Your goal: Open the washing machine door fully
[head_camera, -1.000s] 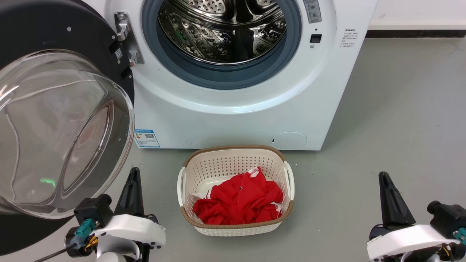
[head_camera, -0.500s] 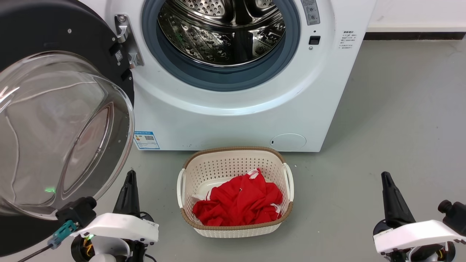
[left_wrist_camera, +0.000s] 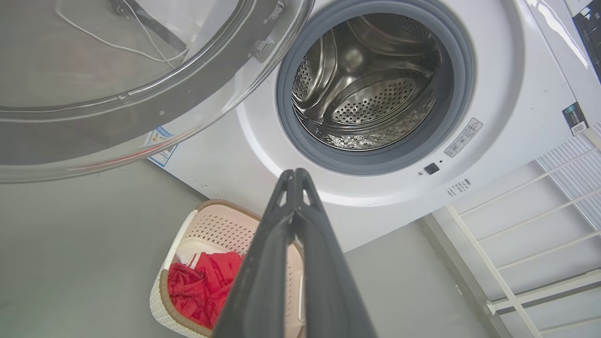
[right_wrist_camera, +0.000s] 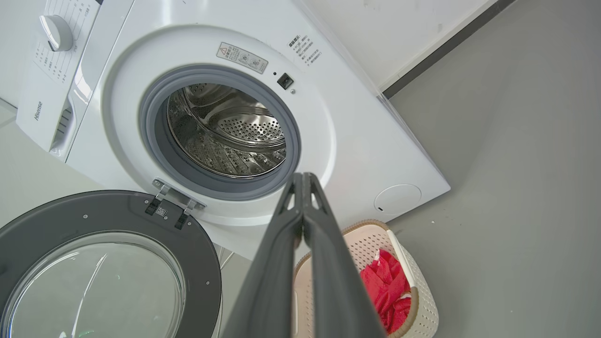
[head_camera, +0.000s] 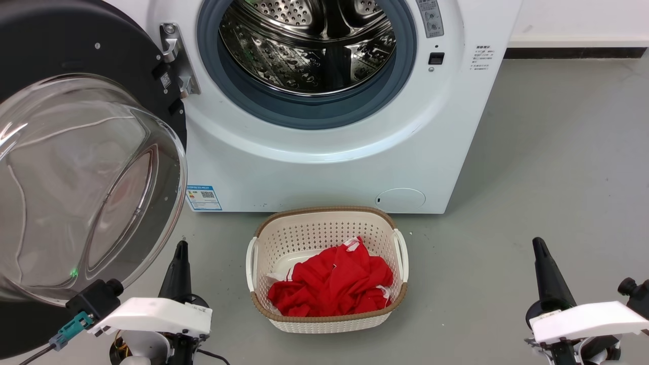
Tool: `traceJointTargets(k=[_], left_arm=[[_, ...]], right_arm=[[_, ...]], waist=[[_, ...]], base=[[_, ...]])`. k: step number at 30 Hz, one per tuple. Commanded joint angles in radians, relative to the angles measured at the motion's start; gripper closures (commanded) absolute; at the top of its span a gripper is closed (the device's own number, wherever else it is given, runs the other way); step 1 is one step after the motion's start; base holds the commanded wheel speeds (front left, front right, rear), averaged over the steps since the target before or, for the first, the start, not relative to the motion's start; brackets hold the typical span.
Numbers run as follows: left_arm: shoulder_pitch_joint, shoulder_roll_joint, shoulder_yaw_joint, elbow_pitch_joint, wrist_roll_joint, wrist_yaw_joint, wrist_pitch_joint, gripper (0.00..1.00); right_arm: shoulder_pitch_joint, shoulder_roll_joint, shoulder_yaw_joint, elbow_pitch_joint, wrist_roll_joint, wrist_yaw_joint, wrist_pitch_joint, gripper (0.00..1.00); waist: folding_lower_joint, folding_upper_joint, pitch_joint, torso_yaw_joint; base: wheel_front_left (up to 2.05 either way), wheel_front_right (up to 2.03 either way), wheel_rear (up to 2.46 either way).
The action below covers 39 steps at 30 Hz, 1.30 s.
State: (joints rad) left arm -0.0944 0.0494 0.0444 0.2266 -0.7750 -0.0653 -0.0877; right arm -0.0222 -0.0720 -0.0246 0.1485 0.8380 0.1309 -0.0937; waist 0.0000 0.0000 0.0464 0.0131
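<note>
Your large round, black-rimmed, glass-bowled washing machine door hangs wide open left of the steel drum, unchanged. Your left claw and right claw, both closed and empty, have turned

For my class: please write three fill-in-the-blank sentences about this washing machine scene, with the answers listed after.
1. The washing machine door is swung wide ____.
2. The basket on the floor holds a ____ cloth.
3. The left gripper and the right gripper are both ____, holding nothing.

Missing words: open; red; shut
</note>
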Motion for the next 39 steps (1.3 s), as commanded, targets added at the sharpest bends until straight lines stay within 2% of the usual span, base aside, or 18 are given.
traceJointTargets(k=[1, 39], left_arm=[[-0.017, 0.001, 0.007, -0.009, -0.038, -0.008, 0.008, 1.00], [-0.019, 0.001, 0.043, 0.007, -0.478, -0.042, 0.117, 1.00]], right_arm=[[-0.027, -0.009, -0.004, -0.005, 0.039, 0.000, 0.008, 1.00], [-0.063, -0.010, -0.027, 0.050, 0.463, 0.000, 0.100, 1.00]], waist=[[0.0000, 0.0000, -0.001, 0.000], [0.0000, 0.0000, -0.020, -0.006]], base=[[0.00, 0.00, 0.00], [0.00, 0.00, 0.00]])
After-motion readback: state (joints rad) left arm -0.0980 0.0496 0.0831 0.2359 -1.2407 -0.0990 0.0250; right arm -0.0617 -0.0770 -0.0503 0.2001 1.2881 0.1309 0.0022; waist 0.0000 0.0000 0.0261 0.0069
